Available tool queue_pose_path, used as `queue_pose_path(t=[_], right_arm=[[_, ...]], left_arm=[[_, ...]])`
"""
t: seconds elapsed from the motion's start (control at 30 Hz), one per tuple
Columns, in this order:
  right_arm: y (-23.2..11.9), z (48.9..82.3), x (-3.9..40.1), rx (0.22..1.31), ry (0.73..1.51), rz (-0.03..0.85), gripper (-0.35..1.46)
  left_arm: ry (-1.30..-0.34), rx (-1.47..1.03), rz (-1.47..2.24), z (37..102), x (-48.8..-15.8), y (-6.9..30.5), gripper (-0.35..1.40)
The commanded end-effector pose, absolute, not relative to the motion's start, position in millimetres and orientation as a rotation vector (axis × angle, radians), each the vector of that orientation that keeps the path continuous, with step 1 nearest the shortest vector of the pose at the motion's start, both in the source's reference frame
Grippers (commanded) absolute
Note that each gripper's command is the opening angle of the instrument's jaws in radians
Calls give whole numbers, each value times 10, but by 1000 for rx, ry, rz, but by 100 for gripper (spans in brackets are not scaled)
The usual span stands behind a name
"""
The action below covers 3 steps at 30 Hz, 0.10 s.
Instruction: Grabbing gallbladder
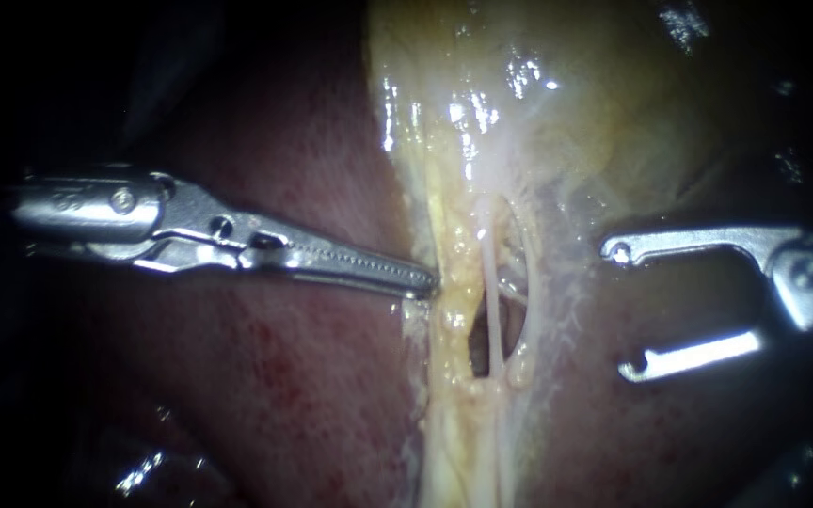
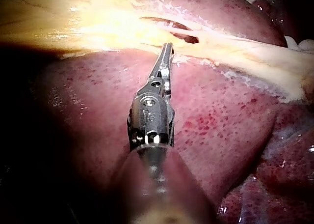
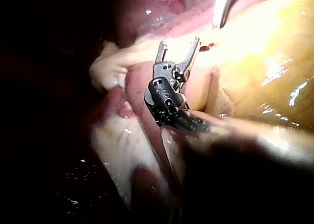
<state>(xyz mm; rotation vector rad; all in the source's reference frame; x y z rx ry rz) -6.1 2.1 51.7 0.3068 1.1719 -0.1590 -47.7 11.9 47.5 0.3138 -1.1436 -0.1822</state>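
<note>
The gallbladder (image 1: pixel 595 103) is a yellow-green glistening sac at the top of the endoscope view. Below it runs a pale yellow strip of tissue (image 1: pixel 454 310) with a small window where thin whitish tubes (image 1: pixel 491 282) cross. My left instrument (image 1: pixel 425 280) comes in from the left with its toothed jaws lying together, the tip touching the strip's left edge. In the left wrist view its jaws (image 2: pixel 168 49) meet the pale tissue (image 2: pixel 122 27) just short of the window (image 2: pixel 181 33). My right instrument (image 1: pixel 623 310) hangs right of the strip, jaws wide open, nothing between them (image 3: pixel 179 44).
Dark red liver (image 1: pixel 284 376) lies on both sides of the strip and under both instruments (image 2: pixel 221 116). Pale fatty tissue (image 3: pixel 113 67) shows ahead of and beside the right instrument. The edges of the endoscope view are dark.
</note>
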Motion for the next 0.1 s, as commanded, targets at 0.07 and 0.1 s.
queue_pose_path(t=[0.07,0.1], right_arm=[[21,517,-61,307,1172,-159,54],[21,517,-61,307,1172,-159,54]], left_arm=[[-1142,318,-188,475,-477,119,-35],[-1142,318,-188,474,-476,119,-35]])
